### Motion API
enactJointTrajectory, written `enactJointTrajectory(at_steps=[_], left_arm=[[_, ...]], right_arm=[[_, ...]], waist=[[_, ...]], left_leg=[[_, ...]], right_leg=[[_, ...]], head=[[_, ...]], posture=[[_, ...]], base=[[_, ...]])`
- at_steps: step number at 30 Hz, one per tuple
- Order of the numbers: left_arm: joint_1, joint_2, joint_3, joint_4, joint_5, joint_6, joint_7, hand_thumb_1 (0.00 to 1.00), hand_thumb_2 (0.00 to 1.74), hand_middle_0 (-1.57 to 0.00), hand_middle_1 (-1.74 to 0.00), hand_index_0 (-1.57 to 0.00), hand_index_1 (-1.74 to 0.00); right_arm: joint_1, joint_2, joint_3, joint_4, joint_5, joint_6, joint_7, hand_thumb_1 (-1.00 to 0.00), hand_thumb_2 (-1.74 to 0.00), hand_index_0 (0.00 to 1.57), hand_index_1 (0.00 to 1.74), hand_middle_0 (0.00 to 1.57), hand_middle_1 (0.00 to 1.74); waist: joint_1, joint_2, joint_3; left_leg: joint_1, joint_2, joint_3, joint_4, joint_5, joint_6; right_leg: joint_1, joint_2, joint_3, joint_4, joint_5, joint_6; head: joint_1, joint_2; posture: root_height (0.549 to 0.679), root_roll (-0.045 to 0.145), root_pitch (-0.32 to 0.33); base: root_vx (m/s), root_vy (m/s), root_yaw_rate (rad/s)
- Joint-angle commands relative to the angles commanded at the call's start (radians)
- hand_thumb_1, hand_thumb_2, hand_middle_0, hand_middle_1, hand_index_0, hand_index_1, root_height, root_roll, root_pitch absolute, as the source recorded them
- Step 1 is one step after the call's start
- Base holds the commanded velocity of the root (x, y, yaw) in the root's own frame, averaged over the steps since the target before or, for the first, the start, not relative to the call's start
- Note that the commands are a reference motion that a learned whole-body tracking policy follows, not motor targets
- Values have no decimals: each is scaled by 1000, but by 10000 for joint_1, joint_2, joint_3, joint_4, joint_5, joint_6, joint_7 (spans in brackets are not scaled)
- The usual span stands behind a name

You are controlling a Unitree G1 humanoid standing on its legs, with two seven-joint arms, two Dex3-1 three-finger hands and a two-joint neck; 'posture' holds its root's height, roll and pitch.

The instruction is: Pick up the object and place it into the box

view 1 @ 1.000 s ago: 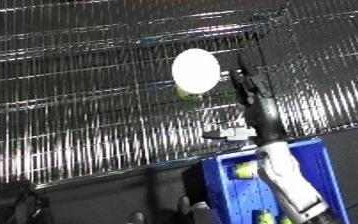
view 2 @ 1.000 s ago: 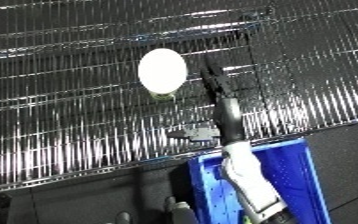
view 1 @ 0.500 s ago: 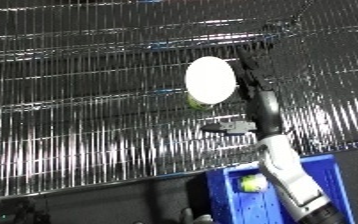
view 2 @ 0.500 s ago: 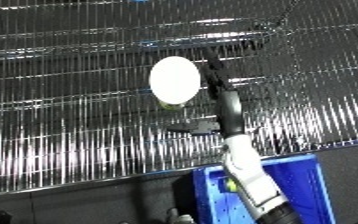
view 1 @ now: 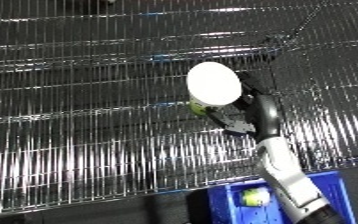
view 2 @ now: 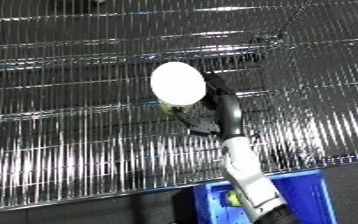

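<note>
Against the silver wire-mesh shelving [view 1: 87,125], the robot's right black hand [view 1: 246,107] is raised on its white and silver forearm [view 1: 286,172]. Its fingers and thumb are curled round a cylindrical container with a round white lid and a green-and-white body [view 1: 213,86], pinching it from the right side and below. The container sits at mid-frame, lid facing the camera, well above the blue plastic bin [view 1: 335,187] at the lower edge. A small yellow-green object [view 1: 254,197] lies inside the bin.
</note>
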Motion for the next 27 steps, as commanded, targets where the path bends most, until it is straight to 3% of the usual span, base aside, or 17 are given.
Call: enactJointTrajectory(at_steps=[1, 11, 17, 23, 27], left_arm=[[-5, -15, 0, -9, 9, 10, 4, 1000, 1740, -1570, -1740, -1570, -1740], [60, -82, 121, -15, 65, -42, -88, 1000, 1740, -1570, -1740, -1570, -1740], [307, -78, 386, -80, 118, -182, -60, 1000, 1740, -1570, -1740, -1570, -1740], [628, -101, 807, -211, 290, -283, -37, 1000, 1740, -1570, -1740, -1570, -1740], [775, -107, 1079, -185, 417, -346, -31, 1000, 1740, -1570, -1740, -1570, -1740]], right_arm=[[-27, 1, 7, 21, -28, 27, -19, -850, -1479, 1334, 1479, 1334, 1479], [157, 4, -30, -379, -343, -160, -191, -850, -1479, 1334, 1479, 1334, 1479], [1098, -76, -343, -1878, -695, -177, -407, -850, -1479, 1334, 1479, 1334, 1479], [2795, 37, -911, -3982, -894, -165, -447, -850, -1479, 1334, 1479, 1334, 1479], [3914, 178, -1475, -5185, -1129, -531, -528, -850, -1479, 1334, 1479, 1334, 1479]], waist=[[1, -1, 0], [-107, -67, 0], [-372, -196, 0], [-791, -404, 0], [-1111, -551, 0]], left_leg=[[12, -2, 0, -23, 5, 0], [315, 9, 39, -437, 71, -9], [677, 81, 115, -878, 111, -38], [1053, 244, 182, -1341, 201, -80], [1306, 388, 253, -1581, 224, -111]], right_leg=[[10, 3, 3, -23, 11, 0], [284, 100, 88, -371, 116, 24], [602, 206, 183, -719, 176, 74], [958, 334, 326, -1165, 307, 164], [1228, 391, 401, -1491, 414, 248]], head=[[24, -4], [292, 118], [138, 133], [-167, 157], [-56, 171]], posture=[[579, 53, 83], [586, 51, 84], [593, 49, 83], [601, 48, 80], [606, 48, 77]], base=[[-18, -4, -12], [-31, -8, -52], [-31, -7, -115], [-50, -17, -184], [-58, -29, -201]])
